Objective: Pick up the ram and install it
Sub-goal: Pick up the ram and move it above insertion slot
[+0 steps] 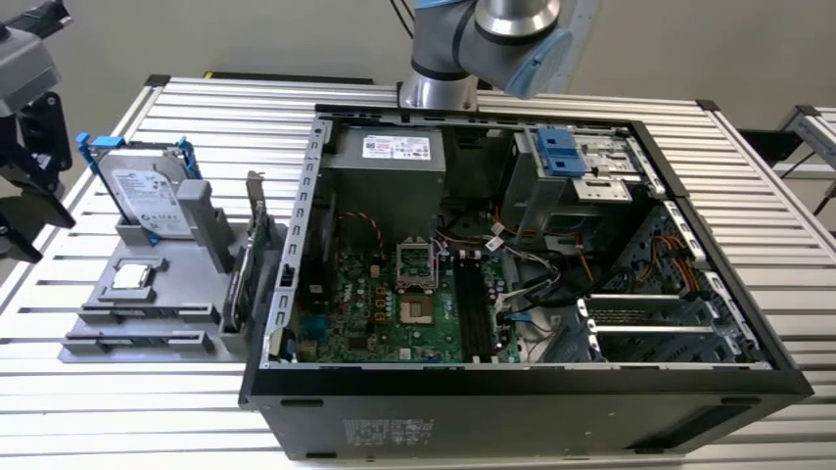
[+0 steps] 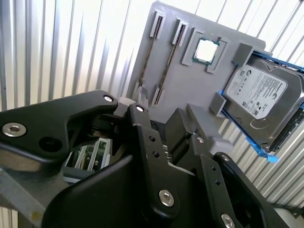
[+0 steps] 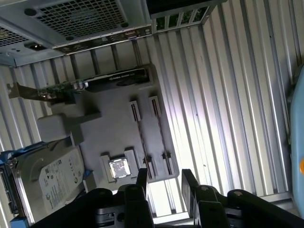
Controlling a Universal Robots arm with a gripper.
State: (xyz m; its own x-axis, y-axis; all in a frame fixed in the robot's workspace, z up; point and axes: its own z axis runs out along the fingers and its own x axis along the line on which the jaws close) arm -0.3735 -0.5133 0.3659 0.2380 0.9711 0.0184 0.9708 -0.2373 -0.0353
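Gripper (image 3: pixel 164 174) partly beyond first wrist view's edge

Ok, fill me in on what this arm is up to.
The arm's gripper hovers over the grey holder beside the open computer case, fingers open and empty. The ram sits on edge in the holder's slots, not yet picked up, near the hard drive and a processor chip.

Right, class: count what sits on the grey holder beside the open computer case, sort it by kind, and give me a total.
On the grey holder:
hard drive: 1
processor chip: 1
upright card: 1
ram sticks: 2
Total: 5
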